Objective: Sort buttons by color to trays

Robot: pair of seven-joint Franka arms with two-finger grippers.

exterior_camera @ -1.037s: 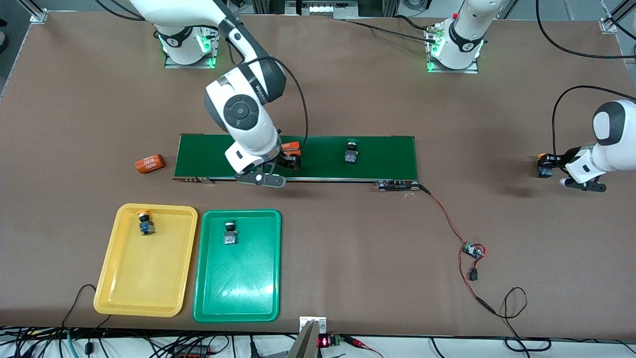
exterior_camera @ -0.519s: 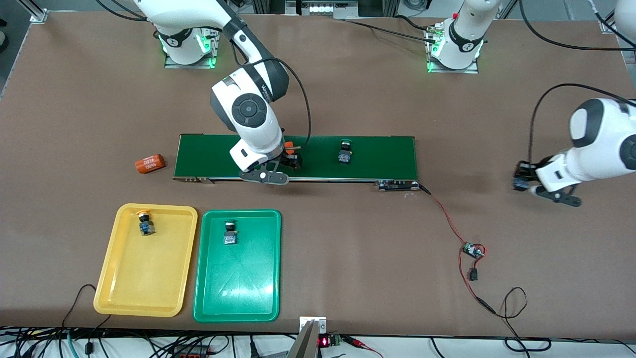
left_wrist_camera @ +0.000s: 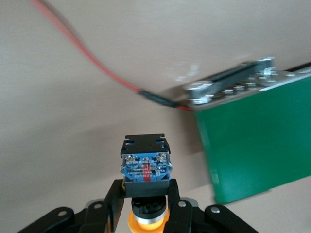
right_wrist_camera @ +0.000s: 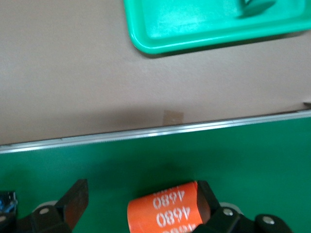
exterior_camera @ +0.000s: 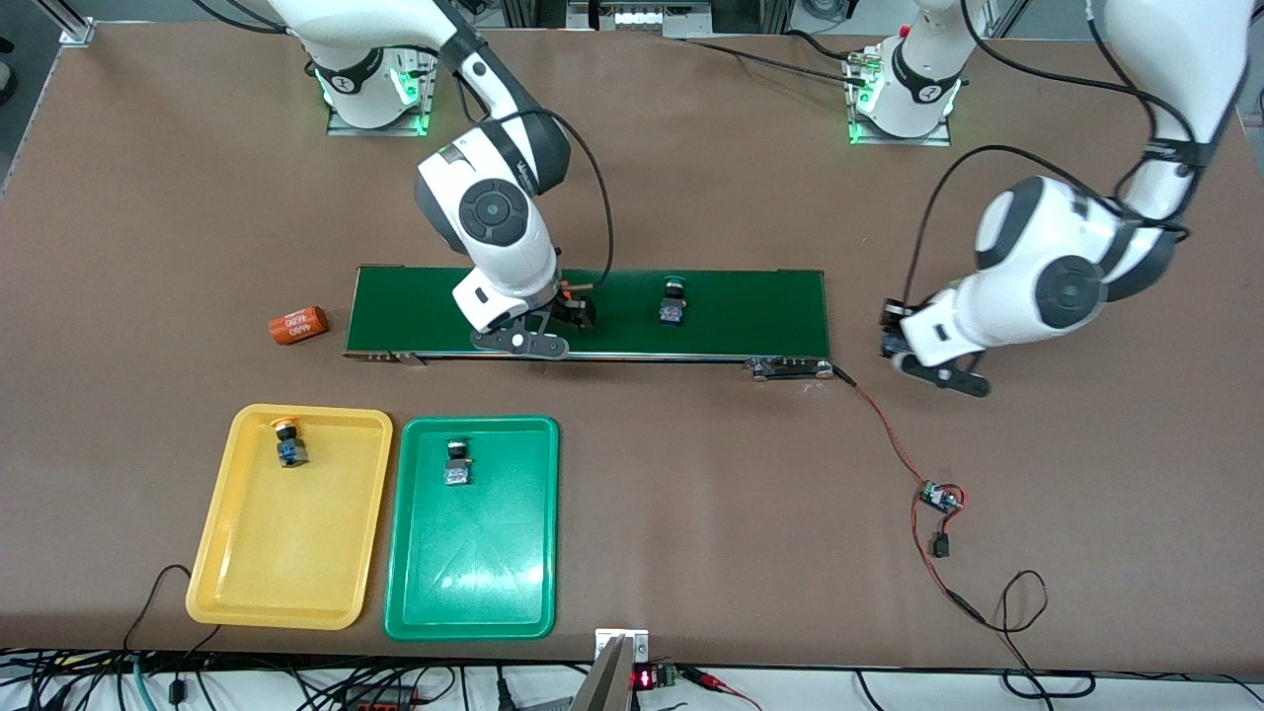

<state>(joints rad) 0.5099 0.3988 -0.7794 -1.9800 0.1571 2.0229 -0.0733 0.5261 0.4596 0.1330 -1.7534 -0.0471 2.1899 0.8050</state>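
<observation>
Buttons first: a yellow-capped button is pinched in the left gripper, up over bare table by the conveyor belt at the left arm's end. The right gripper, fingers spread wide, straddles an orange cylinder printed "4680" on the belt. A green button rides the belt nearby. The yellow tray and green tray each hold one button.

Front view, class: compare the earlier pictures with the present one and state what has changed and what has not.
The left gripper, shut on a yellow button, swung in toward the conveyor belt. The green button on the belt rode along toward the right arm's end. The right gripper opened slightly around an orange cylinder. Both trays' buttons stayed put.
</observation>
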